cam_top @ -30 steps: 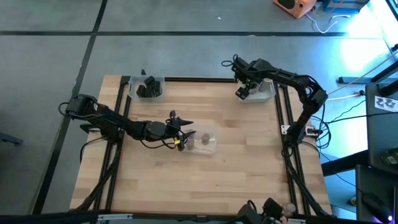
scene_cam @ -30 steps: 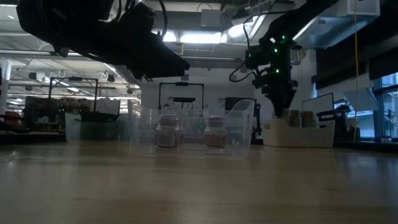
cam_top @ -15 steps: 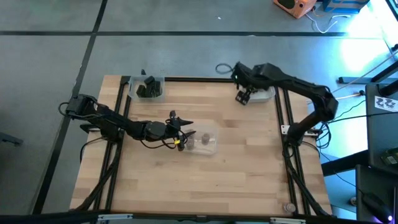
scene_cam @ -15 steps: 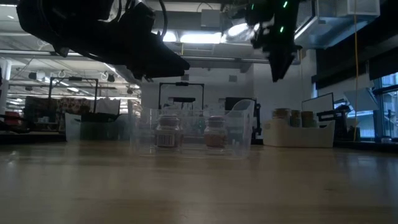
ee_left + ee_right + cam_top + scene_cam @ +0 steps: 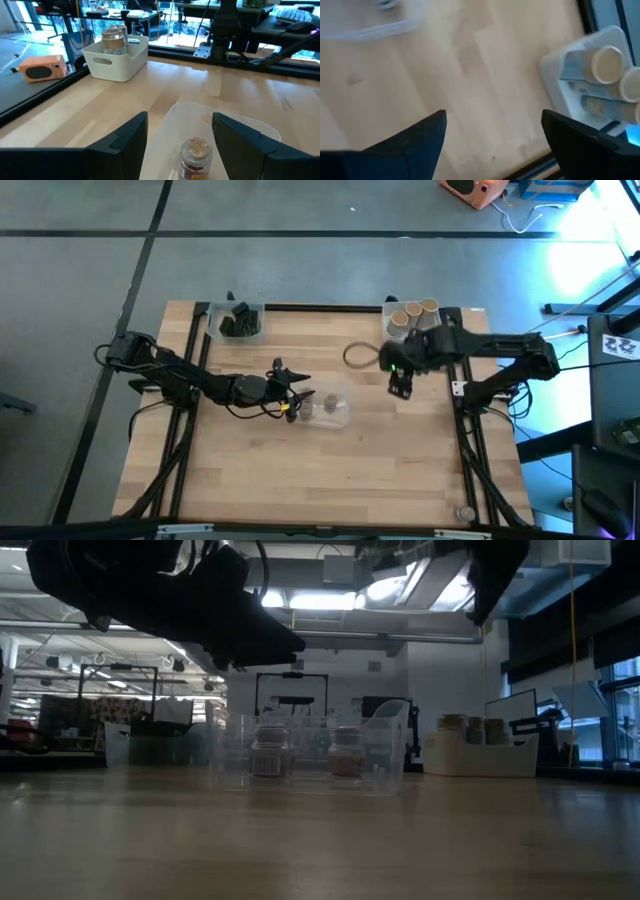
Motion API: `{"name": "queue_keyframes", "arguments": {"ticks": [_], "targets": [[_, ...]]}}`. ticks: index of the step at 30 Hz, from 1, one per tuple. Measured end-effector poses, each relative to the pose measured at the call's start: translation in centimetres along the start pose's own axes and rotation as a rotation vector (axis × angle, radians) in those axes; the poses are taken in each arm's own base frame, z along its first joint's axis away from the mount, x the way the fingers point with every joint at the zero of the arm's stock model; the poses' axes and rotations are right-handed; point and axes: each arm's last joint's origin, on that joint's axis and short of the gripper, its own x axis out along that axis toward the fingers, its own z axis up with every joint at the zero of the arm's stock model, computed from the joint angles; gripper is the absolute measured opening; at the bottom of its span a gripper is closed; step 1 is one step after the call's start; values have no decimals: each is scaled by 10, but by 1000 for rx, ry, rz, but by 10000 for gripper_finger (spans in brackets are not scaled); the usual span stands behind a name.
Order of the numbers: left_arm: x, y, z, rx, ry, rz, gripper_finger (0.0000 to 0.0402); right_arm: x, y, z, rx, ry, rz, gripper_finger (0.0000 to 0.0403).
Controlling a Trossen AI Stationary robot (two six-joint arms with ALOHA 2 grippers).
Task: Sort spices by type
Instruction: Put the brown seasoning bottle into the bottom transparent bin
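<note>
Two small grey-brown jars [image 5: 270,752] stand in a clear tray [image 5: 343,416] at mid-table. My left gripper [image 5: 303,394] hovers open at that tray's left end; in the left wrist view one jar [image 5: 196,157] shows between the open fingers [image 5: 180,120], untouched. Three tan cylinders [image 5: 413,312] stand in a white tray [image 5: 390,330] at the far right corner. Dark blocky spices [image 5: 238,322] lie in a tray at the far left corner. My right gripper [image 5: 400,387] is open and empty [image 5: 494,117], in the air between the white tray and the clear tray.
A loop of cable [image 5: 357,356] from the right arm hangs over the table. Black frame rails [image 5: 452,370] run along the table's sides. Bare wood fills the near half [image 5: 320,470]. Beyond the far edge the low view shows a workshop room.
My right gripper has left the white tray at the far right corner, risen, and swung toward the near edge and the table's middle. The tan cylinders that the arm covered now show in that tray. The left arm has kept still.
</note>
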Motion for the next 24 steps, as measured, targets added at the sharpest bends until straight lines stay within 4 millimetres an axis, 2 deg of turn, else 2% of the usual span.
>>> {"name": "queue_keyframes", "arguments": {"ticks": [7, 15, 19, 24], "targets": [[-4, -7, 1, -28, -13, -32, 205, -18, 56, -27, -65, -41, 82, 326], [-4, -9, 11, -58, -106, -74, 205, -35, 109, -76, -79, -21, 191, 326], [-5, -9, 13, -75, -127, -77, 205, -35, 132, -105, -62, 34, 254, 326], [-5, -9, 13, -55, -126, -76, 205, -24, 155, -139, -39, 133, 329, 326]]}}
